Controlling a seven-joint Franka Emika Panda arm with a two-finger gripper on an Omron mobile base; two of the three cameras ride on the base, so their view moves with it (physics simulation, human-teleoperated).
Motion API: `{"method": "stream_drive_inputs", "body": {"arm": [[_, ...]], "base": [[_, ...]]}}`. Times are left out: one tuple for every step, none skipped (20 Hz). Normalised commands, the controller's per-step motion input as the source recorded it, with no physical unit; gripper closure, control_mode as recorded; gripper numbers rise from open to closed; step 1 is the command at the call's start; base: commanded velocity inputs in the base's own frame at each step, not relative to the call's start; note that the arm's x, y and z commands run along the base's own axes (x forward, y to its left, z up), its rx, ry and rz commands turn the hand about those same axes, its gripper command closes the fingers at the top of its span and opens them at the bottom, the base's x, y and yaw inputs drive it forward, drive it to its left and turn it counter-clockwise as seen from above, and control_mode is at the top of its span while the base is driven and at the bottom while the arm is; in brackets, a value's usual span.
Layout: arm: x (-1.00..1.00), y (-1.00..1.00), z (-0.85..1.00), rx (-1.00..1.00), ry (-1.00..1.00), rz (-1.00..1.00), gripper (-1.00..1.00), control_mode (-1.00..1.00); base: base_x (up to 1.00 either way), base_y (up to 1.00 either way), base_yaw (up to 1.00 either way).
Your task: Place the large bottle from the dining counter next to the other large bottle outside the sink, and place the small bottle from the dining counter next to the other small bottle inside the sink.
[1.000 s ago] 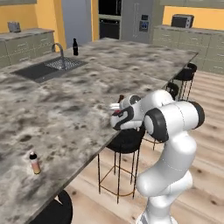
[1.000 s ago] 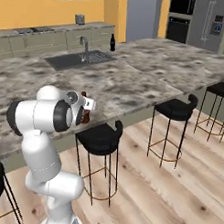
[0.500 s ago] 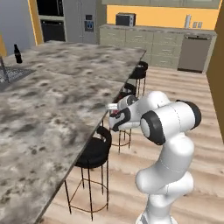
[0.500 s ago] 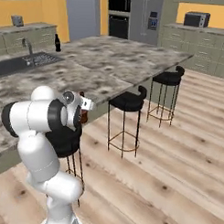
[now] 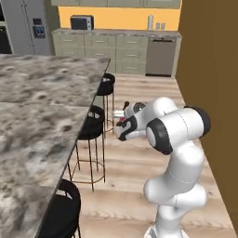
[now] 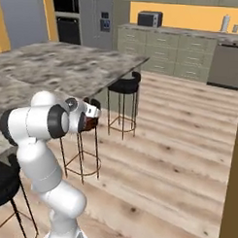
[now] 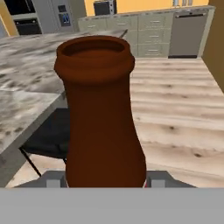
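My gripper (image 5: 122,122) is shut on the large bottle (image 7: 100,118), a brown glass one whose open neck rises close in the hand view. From the base views the bottle (image 6: 91,122) shows as a dark red-brown patch at the hand, held over the floor beside the dining counter (image 5: 37,107). The gripper (image 6: 93,112) hangs just off the mottled stone counter's edge (image 6: 59,65). The sink, the other large bottle and the small bottles are out of view.
Black bar stools (image 5: 91,129) (image 6: 124,85) line the counter's side, one right by the hand. A brown wall (image 5: 209,69) stands close on the right. Sage cabinets, a dishwasher (image 6: 227,66) and a microwave (image 5: 82,22) line the far wall across open wood floor.
The whole picture has swung: the base has moved, so the sink and the dark bottle have left the views. The hand still holds the brown bottle the same way.
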Motion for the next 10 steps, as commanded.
{"method": "stream_drive_inputs", "body": {"arm": [[0.0, 0.0, 0.0, 0.0, 0.0, 0.0, 1.0, 1.0], [0.0, 0.0, 0.0, 0.0, 0.0, 0.0, 1.0, 1.0], [0.0, 0.0, 0.0, 0.0, 0.0, 0.0, 1.0, 1.0], [0.0, 0.0, 0.0, 0.0, 0.0, 0.0, 1.0, 1.0], [0.0, 0.0, 0.0, 0.0, 0.0, 0.0, 1.0, 1.0], [0.0, 0.0, 0.0, 0.0, 0.0, 0.0, 1.0, 1.0], [0.0, 0.0, 0.0, 0.0, 0.0, 0.0, 1.0, 1.0], [0.0, 0.0, 0.0, 0.0, 0.0, 0.0, 1.0, 1.0], [0.0, 0.0, 0.0, 0.0, 0.0, 0.0, 1.0, 1.0], [0.0, 0.0, 0.0, 0.0, 0.0, 0.0, 1.0, 1.0]], "base": [[1.0, -0.62, -0.34], [1.0, -0.6, -0.33], [1.0, -0.55, -0.32], [1.0, -0.51, -0.31], [1.0, -0.49, -0.29], [1.0, -0.45, -0.28], [1.0, -0.41, -0.27], [1.0, -0.39, -0.26], [1.0, -0.36, -0.26], [1.0, -0.29, -0.25]]}}
